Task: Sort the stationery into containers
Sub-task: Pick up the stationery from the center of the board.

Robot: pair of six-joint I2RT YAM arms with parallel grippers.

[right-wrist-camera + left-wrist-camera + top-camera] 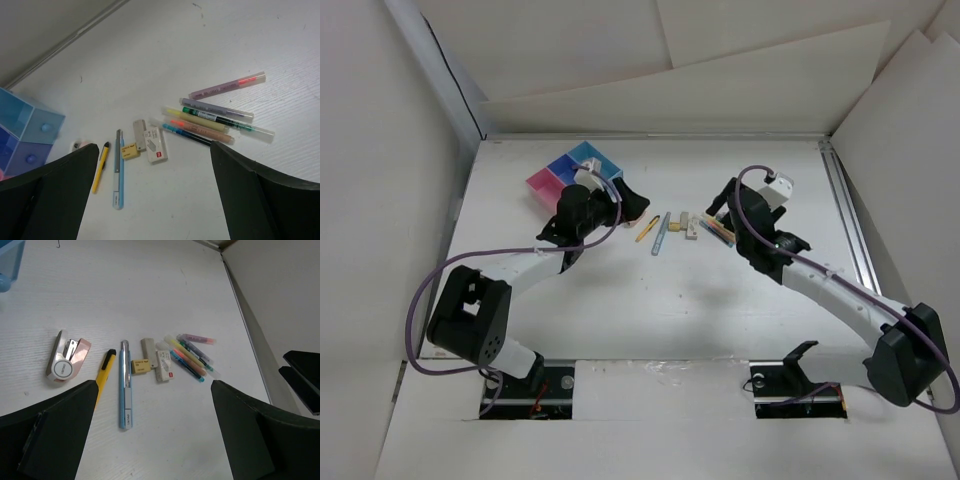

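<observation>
Left wrist view shows a stapler (67, 360), hidden from above; left fingers (50, 435) and right fingers (45, 195) wide.

arms (840, 290): white links, black joints | cables (412, 325): purple | wrist camera (778, 187): white

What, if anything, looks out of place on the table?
Nothing spilled or damaged. One oddity: a small pink-and-white stapler seems to lie on its side, left of the yellow pen. The markers lie in a loose fan beside the erasers. All of it lies outside the bins.
</observation>
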